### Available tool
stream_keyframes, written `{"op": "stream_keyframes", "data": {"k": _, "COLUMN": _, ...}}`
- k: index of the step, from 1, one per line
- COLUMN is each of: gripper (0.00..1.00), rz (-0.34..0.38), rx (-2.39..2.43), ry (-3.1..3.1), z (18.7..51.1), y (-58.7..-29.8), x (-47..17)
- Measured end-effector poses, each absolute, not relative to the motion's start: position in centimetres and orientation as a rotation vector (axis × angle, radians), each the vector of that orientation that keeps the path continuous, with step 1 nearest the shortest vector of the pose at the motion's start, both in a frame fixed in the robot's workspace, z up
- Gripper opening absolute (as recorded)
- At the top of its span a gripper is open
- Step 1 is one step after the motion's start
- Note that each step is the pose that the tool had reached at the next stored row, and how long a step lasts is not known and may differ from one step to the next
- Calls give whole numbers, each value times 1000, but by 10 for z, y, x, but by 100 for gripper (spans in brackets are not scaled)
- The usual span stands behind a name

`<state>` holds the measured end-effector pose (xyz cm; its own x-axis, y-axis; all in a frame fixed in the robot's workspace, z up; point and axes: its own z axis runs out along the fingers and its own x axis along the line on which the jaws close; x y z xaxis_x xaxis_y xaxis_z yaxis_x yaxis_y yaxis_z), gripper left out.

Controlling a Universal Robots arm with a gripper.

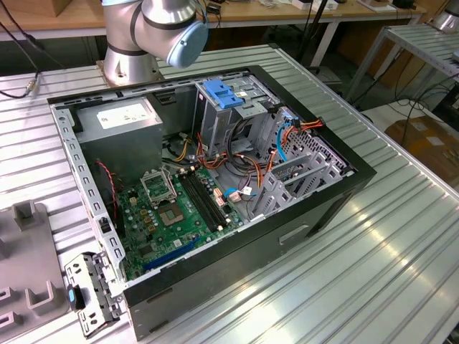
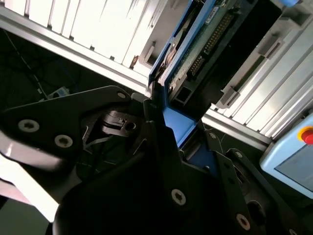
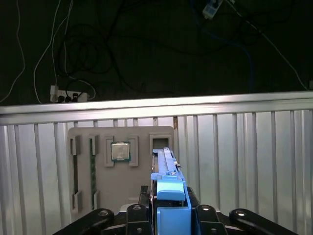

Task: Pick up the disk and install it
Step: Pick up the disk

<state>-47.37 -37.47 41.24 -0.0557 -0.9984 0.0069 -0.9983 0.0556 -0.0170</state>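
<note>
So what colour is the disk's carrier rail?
Bright blue; the carrier rail of the disk shows best in the first wrist view.

disk [image 3: 167, 164] 1 | computer case [image 1: 215, 290] 1 | tray [image 3: 122, 188] 1 | processor [image 3: 120, 151] 1

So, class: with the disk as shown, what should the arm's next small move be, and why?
Probably a straight lift: the gripper grips the disk by its blue carrier, with its far end at a slot in the grey tray.
</note>
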Motion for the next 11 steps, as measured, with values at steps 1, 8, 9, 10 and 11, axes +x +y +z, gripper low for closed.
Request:
{"op": "stream_keyframes", "data": {"k": 1, "gripper": 37, "rz": -27, "rx": -2154, "ry": 2277, "z": 415, "y": -375, "x": -474}}
{"op": "stream_keyframes", "data": {"k": 8, "gripper": 37, "rz": -27, "rx": -2154, "ry": 2278, "z": 439, "y": -375, "x": -474}}
{"op": "stream_keyframes", "data": {"k": 9, "gripper": 37, "rz": -27, "rx": -2154, "ry": 2277, "z": 444, "y": -375, "x": -474}}
{"op": "stream_keyframes", "data": {"k": 10, "gripper": 37, "rz": -27, "rx": -2154, "ry": 2278, "z": 447, "y": -375, "x": -474}}
{"op": "stream_keyframes", "data": {"k": 11, "gripper": 37, "rz": -27, "rx": -2154, "ry": 2278, "z": 449, "y": -375, "x": -474}}
